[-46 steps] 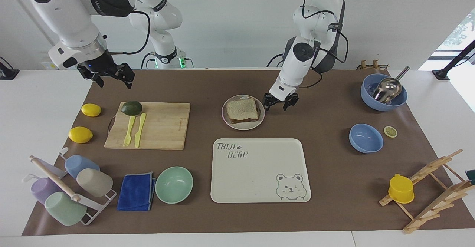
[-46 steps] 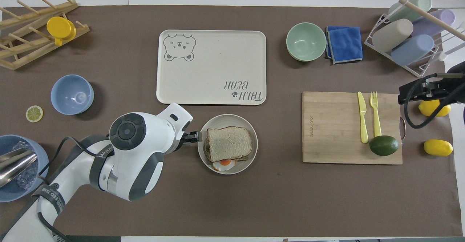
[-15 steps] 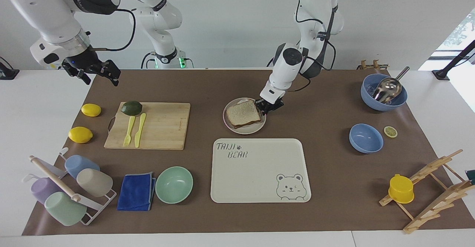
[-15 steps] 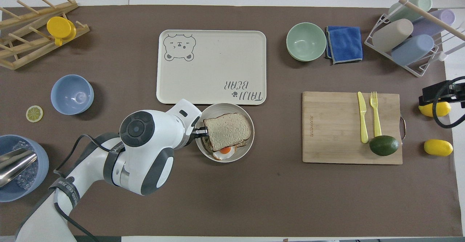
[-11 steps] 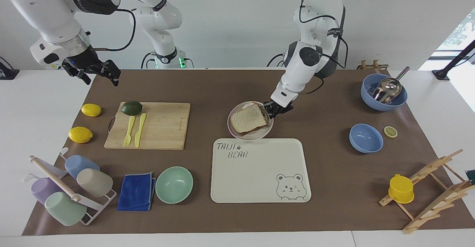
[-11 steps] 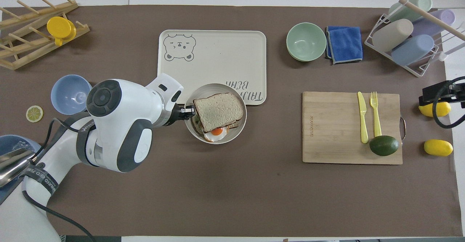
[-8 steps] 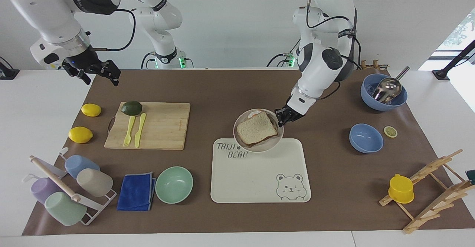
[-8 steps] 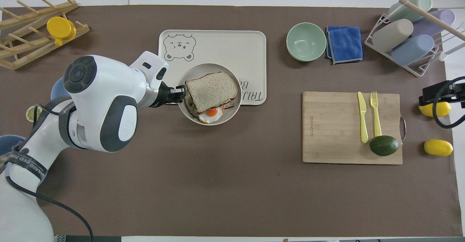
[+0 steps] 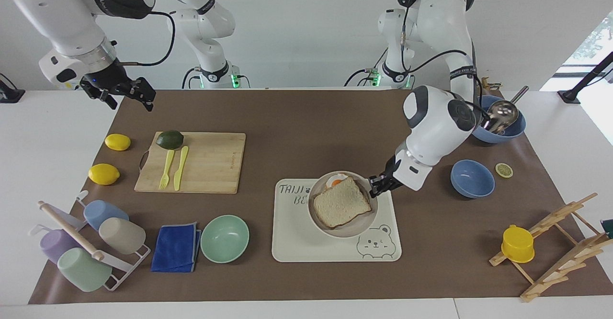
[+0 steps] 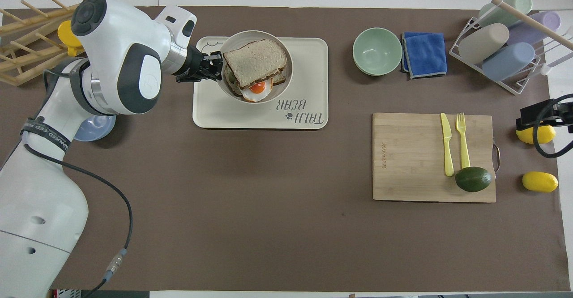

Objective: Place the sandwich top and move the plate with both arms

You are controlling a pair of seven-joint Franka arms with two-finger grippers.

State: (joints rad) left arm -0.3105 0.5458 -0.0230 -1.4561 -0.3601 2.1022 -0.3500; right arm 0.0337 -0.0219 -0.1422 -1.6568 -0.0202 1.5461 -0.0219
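Observation:
The plate (image 9: 357,230) carries a sandwich. Its top, a plain slice of pale brown bread (image 9: 342,202), lies on the bread slice with a fried egg (image 9: 336,181). My left gripper (image 9: 375,185) is shut on the plate's rim at the end toward the left arm. It holds the plate over the cream bear tray (image 9: 297,247), seemingly a little above it. In the overhead view the plate (image 10: 283,88), the sandwich top (image 10: 255,60) and my left gripper (image 10: 217,67) sit over the tray's (image 10: 309,56) bear end. My right gripper (image 9: 127,96) waits open and empty, over the table's edge near the lemons.
A wooden cutting board (image 9: 206,165) with an avocado, a yellow fork and a knife lies toward the right arm's end, with two lemons (image 9: 104,174) beside it. A mint-green bowl (image 9: 224,238), a blue cloth and a cup rack lie farther out. Two blue bowls (image 9: 472,178) and a wooden rack lie toward the left arm's end.
My left gripper closed on the plate's rim, lifted the plate with the sandwich and carried it away from the robots to over the bear tray. My right gripper drew back and has held still since.

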